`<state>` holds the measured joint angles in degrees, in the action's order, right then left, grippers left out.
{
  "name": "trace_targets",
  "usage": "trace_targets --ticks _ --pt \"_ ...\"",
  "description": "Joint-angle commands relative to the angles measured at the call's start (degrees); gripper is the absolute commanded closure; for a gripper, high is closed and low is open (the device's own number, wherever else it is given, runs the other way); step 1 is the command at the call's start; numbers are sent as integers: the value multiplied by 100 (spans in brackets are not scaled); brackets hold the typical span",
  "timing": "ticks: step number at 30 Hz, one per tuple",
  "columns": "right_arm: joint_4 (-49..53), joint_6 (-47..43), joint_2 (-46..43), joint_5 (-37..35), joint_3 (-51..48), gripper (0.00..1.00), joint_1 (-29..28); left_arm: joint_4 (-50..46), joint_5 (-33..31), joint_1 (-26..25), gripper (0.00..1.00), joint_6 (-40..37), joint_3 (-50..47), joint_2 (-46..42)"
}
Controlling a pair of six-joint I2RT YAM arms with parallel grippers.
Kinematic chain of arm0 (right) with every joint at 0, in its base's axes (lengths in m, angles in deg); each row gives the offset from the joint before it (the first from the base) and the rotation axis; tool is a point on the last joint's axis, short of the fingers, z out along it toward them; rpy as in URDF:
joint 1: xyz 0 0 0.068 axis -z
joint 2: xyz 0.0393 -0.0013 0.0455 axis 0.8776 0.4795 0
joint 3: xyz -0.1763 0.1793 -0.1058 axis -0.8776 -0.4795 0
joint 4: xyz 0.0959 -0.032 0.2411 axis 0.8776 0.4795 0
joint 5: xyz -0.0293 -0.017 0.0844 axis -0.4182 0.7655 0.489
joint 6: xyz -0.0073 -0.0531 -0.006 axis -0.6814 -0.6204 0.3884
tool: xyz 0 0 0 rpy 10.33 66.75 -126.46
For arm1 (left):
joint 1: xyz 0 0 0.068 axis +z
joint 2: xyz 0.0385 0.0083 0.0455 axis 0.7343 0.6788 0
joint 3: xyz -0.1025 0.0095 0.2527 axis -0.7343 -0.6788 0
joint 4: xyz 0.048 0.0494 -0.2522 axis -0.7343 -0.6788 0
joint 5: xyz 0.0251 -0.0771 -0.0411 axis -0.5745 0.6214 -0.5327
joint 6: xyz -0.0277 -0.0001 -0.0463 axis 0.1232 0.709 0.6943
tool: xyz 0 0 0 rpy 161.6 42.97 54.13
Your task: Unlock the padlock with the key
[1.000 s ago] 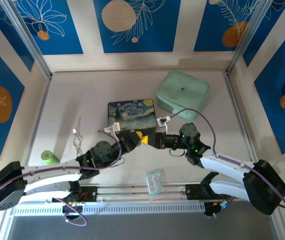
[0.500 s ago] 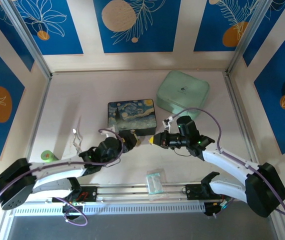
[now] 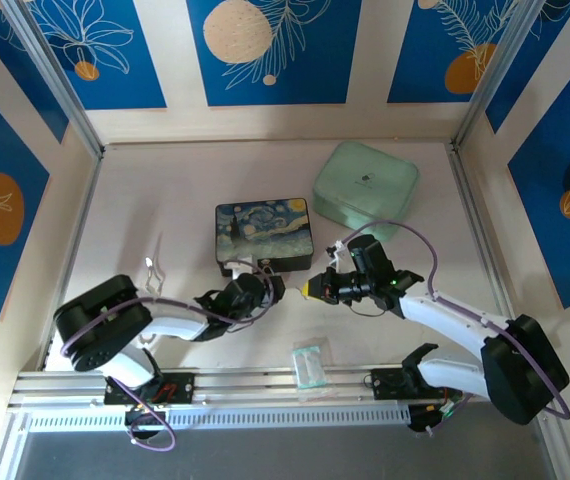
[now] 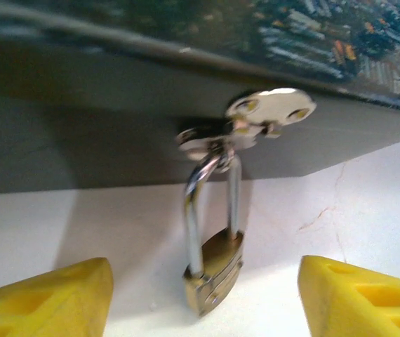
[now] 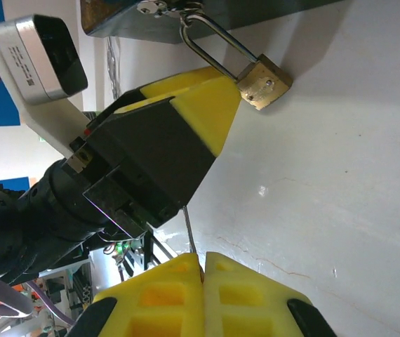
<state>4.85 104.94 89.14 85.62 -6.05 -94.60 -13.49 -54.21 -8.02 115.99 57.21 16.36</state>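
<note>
The brass padlock (image 4: pixel 214 270) hangs by its silver shackle from the hasp (image 4: pixel 256 119) on the front of the starry-night box (image 3: pixel 263 232), its body resting on the table. My left gripper (image 4: pixel 203 302) is open, with one yellow fingertip (image 4: pixel 45 302) on each side of the padlock and neither touching it. In the right wrist view the padlock (image 5: pixel 263 84) lies beyond the left gripper's finger (image 5: pixel 200 105). My right gripper (image 5: pixel 203 263) is shut on the key (image 5: pixel 188 228), whose thin blade sticks out towards the left gripper. In the top view the right gripper (image 3: pixel 310 290) sits just right of the left gripper (image 3: pixel 273 288).
A mint green case (image 3: pixel 365 188) stands behind and to the right of the box. A clear plastic packet (image 3: pixel 308 362) lies near the front rail. Silver wire loops (image 3: pixel 153 270) lie to the left. Panelled walls close in the table.
The left arm has folded back and lowered, its gripper settling around the padlock. The right gripper has drawn slightly right and down, away from the left gripper, still holding the key.
</note>
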Motion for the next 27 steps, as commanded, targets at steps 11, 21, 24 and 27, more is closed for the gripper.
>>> trace_targets --ticks 11,21,24,27 --pt "-326 179 175 123 -206 100 72 80 -40 -5 61 613 500 884" --pt "-1355 610 737 722 -513 100 261 368 80 -2 90 892 368 963" --pt "-1625 672 978 998 -550 100 397 727 207 -2 92 1188 211 956" --pt "-2039 781 1238 1284 -601 100 484 991 387 -2 97 1373 140 925"
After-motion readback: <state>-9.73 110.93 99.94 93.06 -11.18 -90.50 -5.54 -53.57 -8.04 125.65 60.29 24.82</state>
